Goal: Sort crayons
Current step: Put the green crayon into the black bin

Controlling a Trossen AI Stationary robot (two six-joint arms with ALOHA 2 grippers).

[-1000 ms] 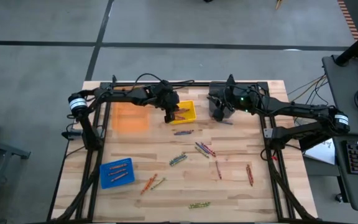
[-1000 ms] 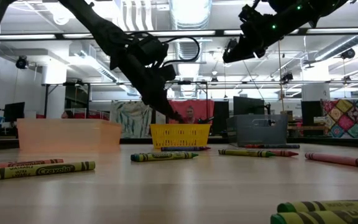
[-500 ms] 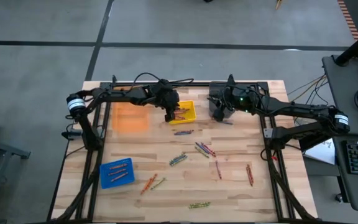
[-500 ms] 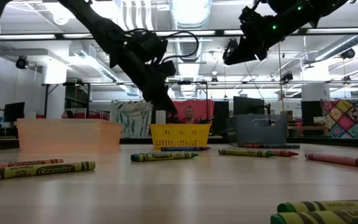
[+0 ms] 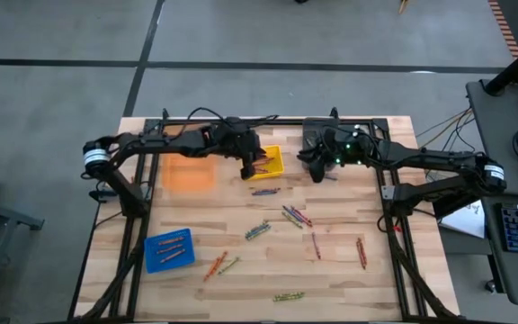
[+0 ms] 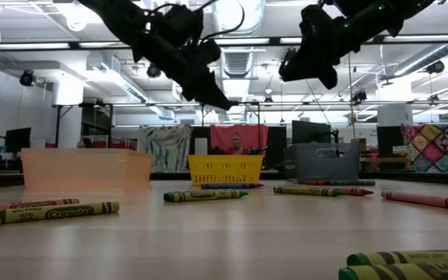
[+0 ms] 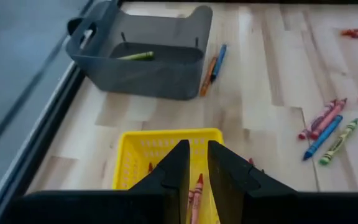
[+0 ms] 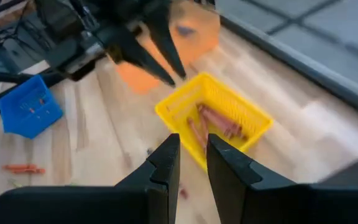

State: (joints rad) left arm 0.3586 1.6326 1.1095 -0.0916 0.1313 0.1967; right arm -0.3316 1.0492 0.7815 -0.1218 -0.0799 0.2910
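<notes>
My left gripper [image 5: 246, 169] [image 7: 197, 146] hangs above the yellow bin [image 5: 272, 162] [image 7: 160, 155], its fingers a narrow gap apart with nothing between them. Red crayons [image 8: 219, 121] lie in that bin; one [image 7: 196, 190] shows through the gap. My right gripper [image 5: 315, 166] [image 8: 193, 140] hovers high over the grey bin [image 7: 142, 59], fingers slightly apart and empty. A green crayon [image 7: 135, 56] lies inside the grey bin. Loose crayons [image 5: 295, 216] lie flat over the middle and near part of the table.
An orange bin [image 5: 190, 171] stands left of the yellow one, and a blue bin [image 5: 169, 250] with crayons sits near the front left. An orange and a blue crayon [image 7: 213, 62] lie beside the grey bin. More crayons [image 5: 361, 252] [image 5: 288, 295] lie toward the near right.
My left gripper has risen from just above the yellow bin to well above it, tipping a little more level. My right gripper has rolled about its own pointing line while staying over the grey bin.
</notes>
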